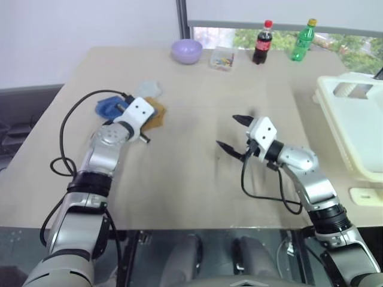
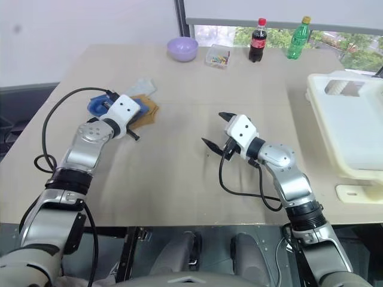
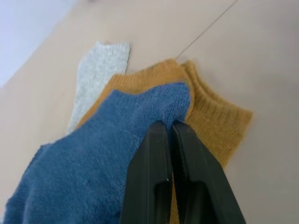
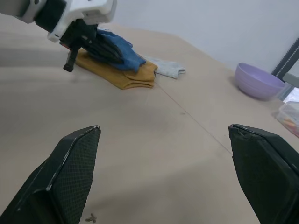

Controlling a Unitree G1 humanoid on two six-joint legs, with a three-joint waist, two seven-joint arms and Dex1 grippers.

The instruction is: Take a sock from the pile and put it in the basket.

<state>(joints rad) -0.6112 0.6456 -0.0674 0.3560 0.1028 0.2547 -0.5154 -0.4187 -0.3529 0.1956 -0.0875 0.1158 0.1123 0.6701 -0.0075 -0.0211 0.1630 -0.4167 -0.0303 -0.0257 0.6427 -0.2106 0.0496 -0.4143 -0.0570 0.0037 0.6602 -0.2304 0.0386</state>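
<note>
- Blue sock: royal blue knit, plain.
- Mustard sock: mustard-yellow, ribbed cuff.
- Pale sock: light grey-white, flecked.
- Basket at the table's right edge: cream-white.
- Bowl near the far edge: lilac purple.
- Table: light beige.
- Bottles at the far edge: one dark with red cap, one green with yellow cap.

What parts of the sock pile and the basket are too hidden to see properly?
- Head views: the left gripper covers the middle of the pile.
- Left wrist view: the shut jaws hide whether the blue sock is pinched.
- Head views: the basket is cut off by the picture's edge; its inside is mostly in view.
</note>
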